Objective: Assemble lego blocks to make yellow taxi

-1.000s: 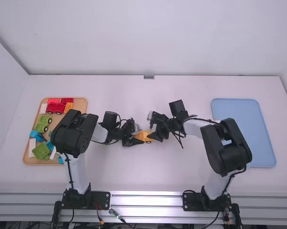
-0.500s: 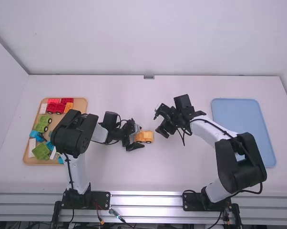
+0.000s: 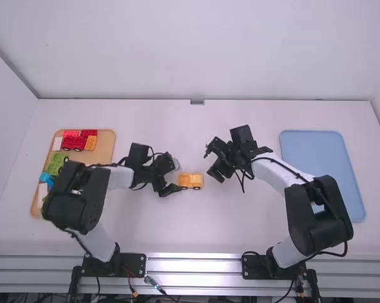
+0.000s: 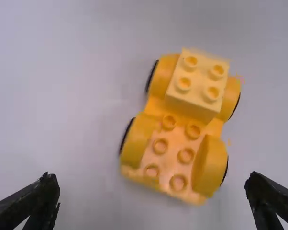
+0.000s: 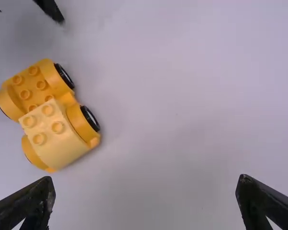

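Note:
The yellow car base (image 3: pixel 190 181) stands on its wheels mid-table, between the two grippers. My left gripper (image 3: pixel 172 181) is just left of it, and my right gripper (image 3: pixel 219 175) is a short way to its right, apart from it. In the left wrist view a pale yellow 2x2 block (image 4: pixel 198 82) sits on one end of the car base (image 4: pixel 175 153); studs show on the other end. The left gripper (image 4: pixel 151 199) is wide open with nothing held. The right gripper (image 5: pixel 145 199) is open too, beyond the block (image 5: pixel 50 129) and car base (image 5: pixel 34 86).
At the left stands a wooden tray (image 3: pixel 105 151) holding red, green, blue, orange and white pieces, partly behind the left arm. A blue tray (image 3: pixel 322 158) lies at the right, partly covered by the right arm.
The right gripper has let go of the car and moved right. The left gripper has opened and drawn back a little left, leaving the car on the table.

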Controlling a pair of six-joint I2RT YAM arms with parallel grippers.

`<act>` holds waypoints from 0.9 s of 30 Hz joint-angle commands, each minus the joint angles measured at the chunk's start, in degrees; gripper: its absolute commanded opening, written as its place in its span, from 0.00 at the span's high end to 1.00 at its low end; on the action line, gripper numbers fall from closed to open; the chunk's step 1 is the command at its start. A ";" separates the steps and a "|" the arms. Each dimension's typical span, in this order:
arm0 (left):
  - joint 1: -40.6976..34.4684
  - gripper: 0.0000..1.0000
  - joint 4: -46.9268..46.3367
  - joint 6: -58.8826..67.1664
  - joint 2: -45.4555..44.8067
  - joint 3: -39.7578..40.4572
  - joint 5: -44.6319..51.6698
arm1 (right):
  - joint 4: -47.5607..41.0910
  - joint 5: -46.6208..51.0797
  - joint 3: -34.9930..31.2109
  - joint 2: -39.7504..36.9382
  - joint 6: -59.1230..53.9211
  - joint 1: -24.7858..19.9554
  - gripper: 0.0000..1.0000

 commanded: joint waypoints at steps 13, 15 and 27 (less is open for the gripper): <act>3.91 0.01 -22.01 -17.09 -25.55 3.04 -30.14 | 2.89 0.09 0.74 -0.59 0.15 0.04 0.01; 4.50 0.01 -19.87 -29.94 -28.06 3.04 -39.08 | 3.02 0.13 0.74 -0.59 0.17 0.07 0.01; 22.43 0.01 -25.16 -60.70 -27.15 8.72 -42.21 | 3.91 4.35 0.83 -0.59 0.17 0.11 0.01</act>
